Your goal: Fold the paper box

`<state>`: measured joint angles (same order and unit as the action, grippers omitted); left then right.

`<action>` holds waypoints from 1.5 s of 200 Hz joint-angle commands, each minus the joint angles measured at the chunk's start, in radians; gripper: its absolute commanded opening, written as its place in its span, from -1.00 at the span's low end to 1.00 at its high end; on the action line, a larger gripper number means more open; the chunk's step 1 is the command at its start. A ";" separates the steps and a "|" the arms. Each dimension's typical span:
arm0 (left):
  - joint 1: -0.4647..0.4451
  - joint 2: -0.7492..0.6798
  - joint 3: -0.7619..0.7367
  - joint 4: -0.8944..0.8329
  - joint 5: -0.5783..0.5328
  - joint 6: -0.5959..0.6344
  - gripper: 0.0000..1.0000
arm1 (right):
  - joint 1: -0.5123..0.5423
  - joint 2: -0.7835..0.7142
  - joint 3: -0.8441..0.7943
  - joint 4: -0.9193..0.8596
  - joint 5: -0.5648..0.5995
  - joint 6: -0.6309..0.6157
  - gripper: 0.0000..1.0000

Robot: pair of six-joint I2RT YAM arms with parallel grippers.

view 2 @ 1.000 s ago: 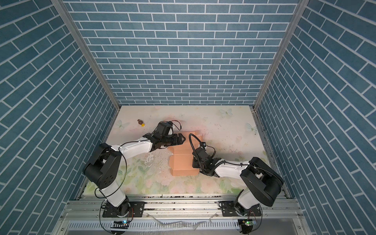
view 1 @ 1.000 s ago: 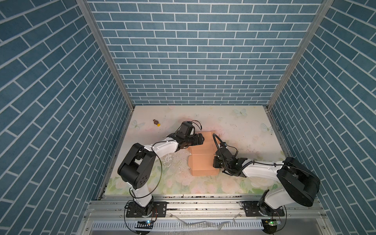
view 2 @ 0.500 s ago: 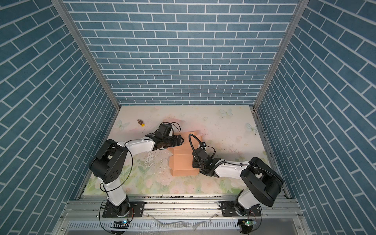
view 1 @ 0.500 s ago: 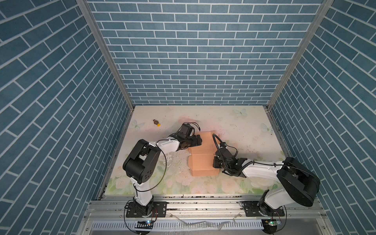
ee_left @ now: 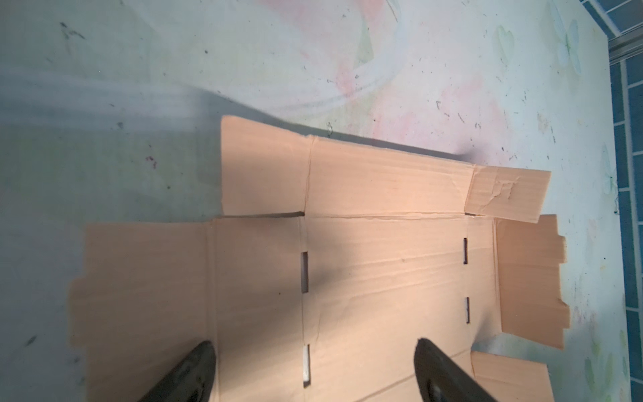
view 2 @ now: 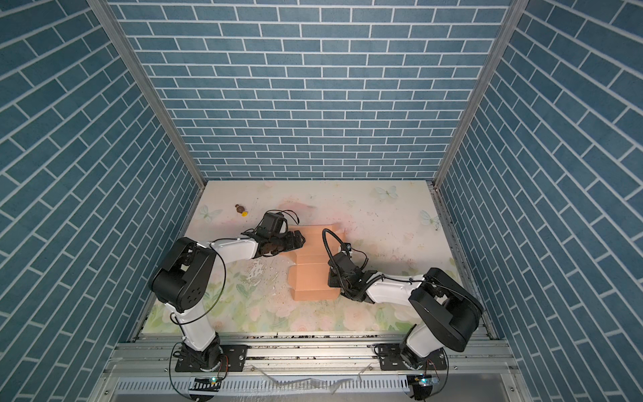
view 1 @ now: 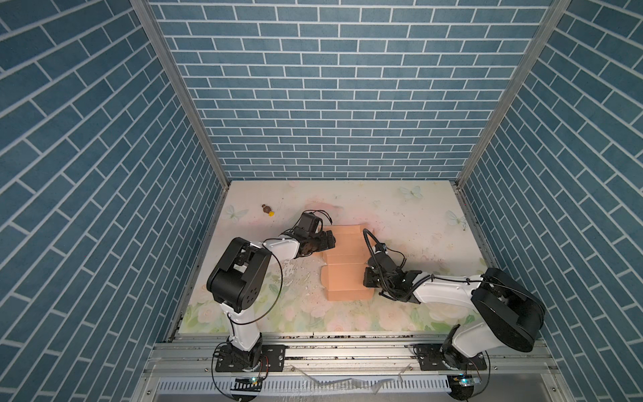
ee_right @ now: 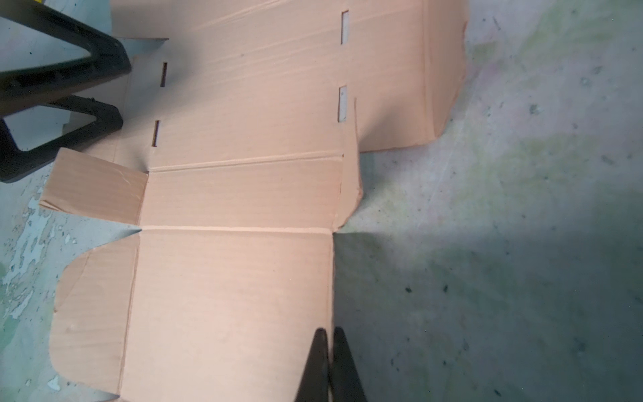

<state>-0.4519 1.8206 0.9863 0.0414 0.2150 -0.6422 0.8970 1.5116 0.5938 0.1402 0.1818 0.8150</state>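
Low over the paper box (view 1: 348, 282), outstretched left arm (view 1: 282, 245), left tool (view 1: 330, 241) agape.

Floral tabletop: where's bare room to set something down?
Free: far-right floral tabletop, between the peach-orange cardboard paper box and the right wall; the near strip by the front rail. Crowded: centre, where the left gripper and right gripper flank the box. A tiny brown-and-yellow object sits far left.
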 commanded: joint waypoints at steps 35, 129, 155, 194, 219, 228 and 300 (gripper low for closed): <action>0.025 0.020 -0.059 0.004 -0.016 0.002 0.81 | 0.010 0.029 -0.015 -0.048 0.010 0.009 -1.00; 0.027 0.019 -0.083 0.018 -0.019 0.003 0.81 | -0.040 -0.312 0.029 -0.303 0.153 -0.120 0.02; 0.026 0.017 -0.083 0.020 -0.016 0.002 0.81 | -0.141 -0.333 0.066 -0.323 0.077 -0.165 0.05; 0.025 0.013 -0.086 0.020 -0.015 0.007 0.81 | -0.243 -0.270 0.162 -0.336 -0.029 -0.265 0.10; 0.026 0.016 -0.089 0.026 -0.011 0.007 0.82 | -0.287 -0.192 0.224 -0.325 -0.110 -0.311 0.14; 0.026 0.016 -0.090 0.030 -0.009 0.007 0.81 | -0.294 -0.158 0.249 -0.320 -0.138 -0.331 0.15; 0.027 0.020 -0.098 0.036 -0.006 0.010 0.82 | -0.336 0.137 0.478 -0.301 -0.256 -0.401 0.17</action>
<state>-0.4389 1.8099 0.9249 0.1532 0.2295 -0.6392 0.5674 1.5810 1.0039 -0.1555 -0.0242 0.4637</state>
